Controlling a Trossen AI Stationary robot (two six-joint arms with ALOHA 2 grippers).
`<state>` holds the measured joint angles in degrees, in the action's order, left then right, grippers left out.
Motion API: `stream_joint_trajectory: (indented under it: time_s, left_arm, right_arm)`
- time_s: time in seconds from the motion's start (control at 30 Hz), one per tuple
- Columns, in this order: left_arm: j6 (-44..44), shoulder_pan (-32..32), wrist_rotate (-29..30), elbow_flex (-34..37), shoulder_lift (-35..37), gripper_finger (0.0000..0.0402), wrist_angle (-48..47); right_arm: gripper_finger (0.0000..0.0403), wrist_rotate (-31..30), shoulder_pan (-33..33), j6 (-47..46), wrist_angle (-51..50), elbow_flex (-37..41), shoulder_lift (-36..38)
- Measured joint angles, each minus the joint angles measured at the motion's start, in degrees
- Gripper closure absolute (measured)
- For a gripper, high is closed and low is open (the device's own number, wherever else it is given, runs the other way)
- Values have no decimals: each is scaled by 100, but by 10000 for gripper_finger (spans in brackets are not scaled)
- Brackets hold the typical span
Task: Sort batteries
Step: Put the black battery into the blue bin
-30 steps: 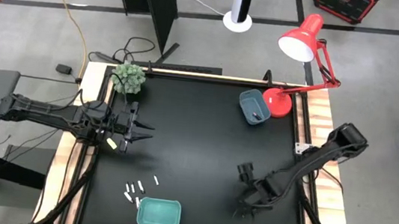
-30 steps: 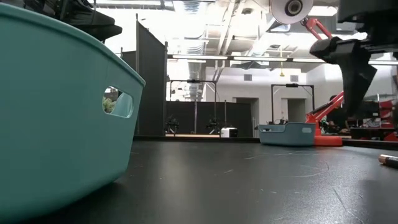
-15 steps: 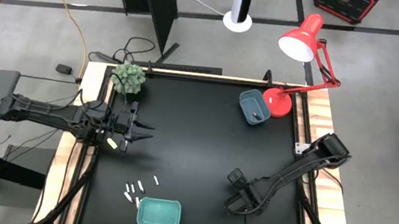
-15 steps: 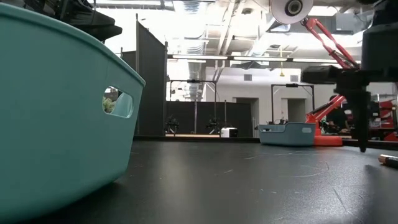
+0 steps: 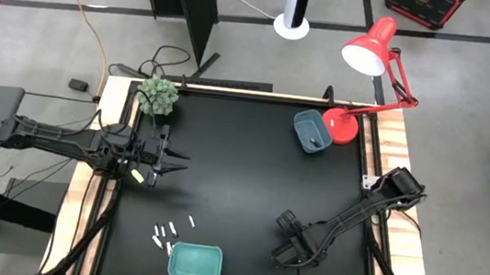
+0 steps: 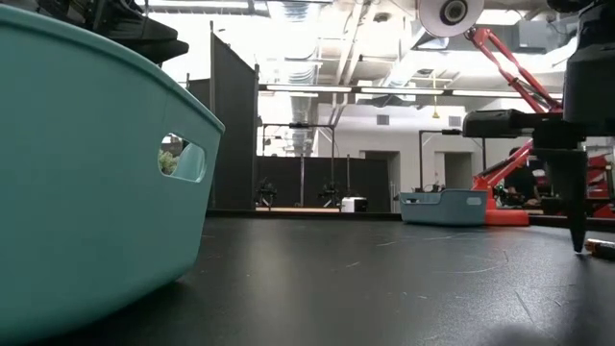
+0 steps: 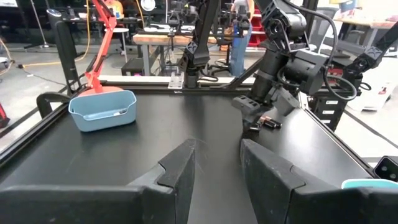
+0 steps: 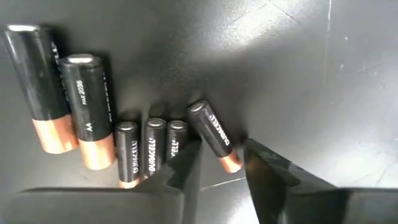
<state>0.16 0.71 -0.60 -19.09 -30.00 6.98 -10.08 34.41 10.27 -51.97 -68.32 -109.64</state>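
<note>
Black tabletop [image 5: 241, 169] | right gripper [image 8: 217, 165] low, fingers parted and empty, straddling slanted dark battery [image 8: 213, 135]; left gripper [image 7: 217, 165] open, waiting far off.

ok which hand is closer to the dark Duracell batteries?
Right. The right hand hangs just above the dark batteries, open, fingers either side of the tilted one's copper end. The left hand sits at the table's far left edge, well away.

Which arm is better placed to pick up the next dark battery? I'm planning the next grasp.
Right. The right gripper hangs open, its fingers straddling a tilted dark battery. The left gripper waits open near the table's left edge.
</note>
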Motion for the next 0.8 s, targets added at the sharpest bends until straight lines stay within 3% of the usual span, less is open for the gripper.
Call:
stream_joint_trajectory:
  time_s: [0.23,0.8]
  left_arm:
    - [2,0,-2,0,2,276,-4]
    - [2,0,-13,0,2,276,-4]
  right_arm:
    - [339,22,0,-261,67,8,-3]
    - [384,-7,-76,-1332,164,10,-9]
